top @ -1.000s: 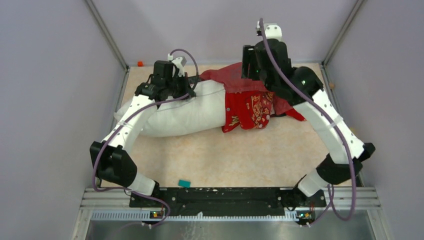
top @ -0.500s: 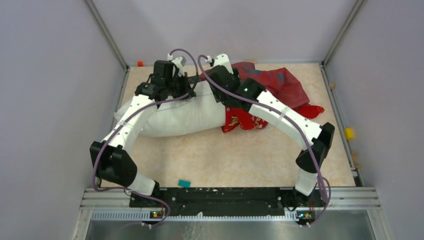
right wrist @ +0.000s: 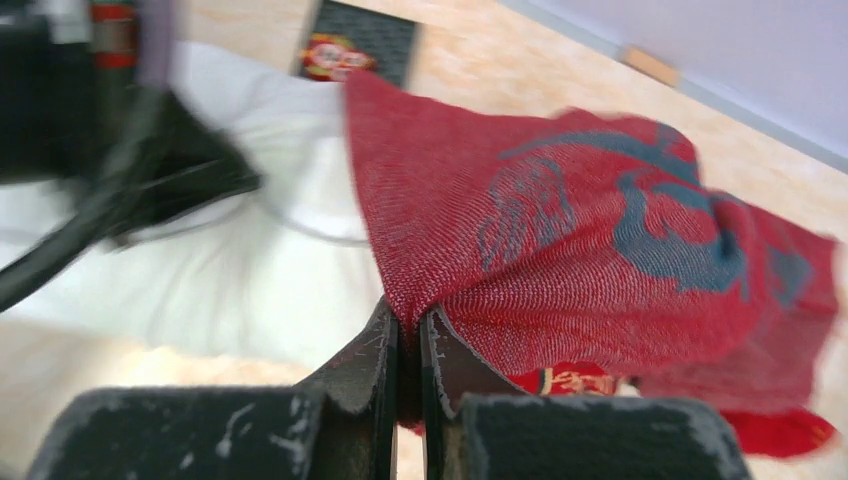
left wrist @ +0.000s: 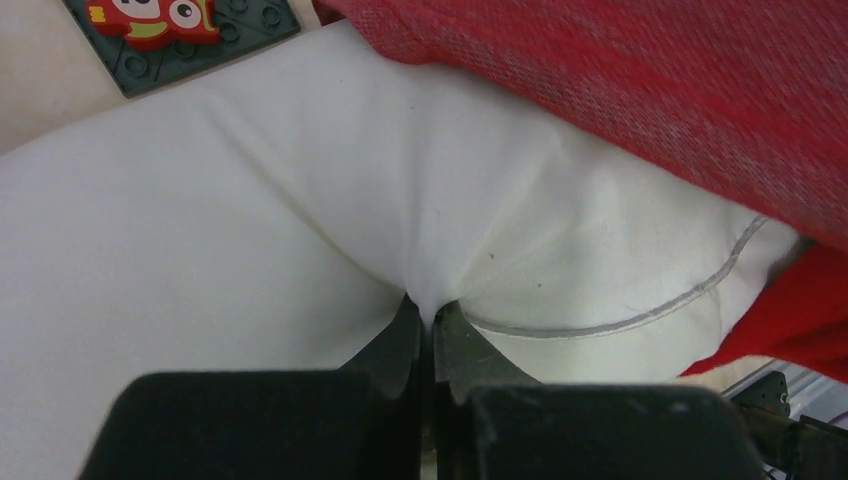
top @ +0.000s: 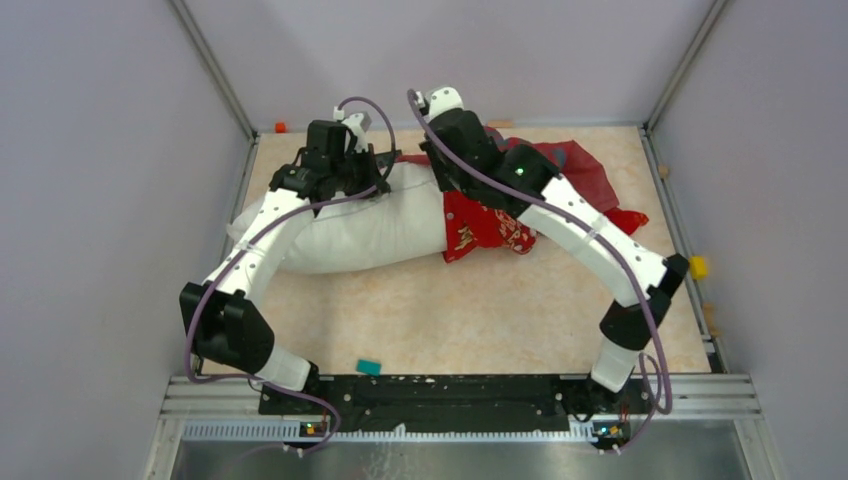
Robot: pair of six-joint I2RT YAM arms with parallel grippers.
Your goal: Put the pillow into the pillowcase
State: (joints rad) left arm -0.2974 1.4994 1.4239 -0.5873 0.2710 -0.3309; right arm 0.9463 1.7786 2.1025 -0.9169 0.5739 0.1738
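- While the large plump white fabric pillow (top: 360,228) lies across the far half of the beige table (top: 470,310), only its right end sits under the bright red printed fabric pillowcase (top: 488,222). Most of its length is bare, so I judge the task to be somewhere between early and halfway.
- The left gripper (left wrist: 428,312) has its jaws pinched tight on a tuck of pillow fabric, just beside the piped seam (left wrist: 620,320) (the cloth puckers around the pinch).
- The right gripper (right wrist: 405,318) is clamped on a fold at the edge of the pillowcase, over the pillow's far right part.
- Done so far: each cloth is gripped by one arm, and the pillowcase overlaps the pillow's end.
- Left to do: draw the pillowcase along the whole pillow to its left end, then let go. I cannot tell whether the pillow's corner is truly inside the opening or only draped over.
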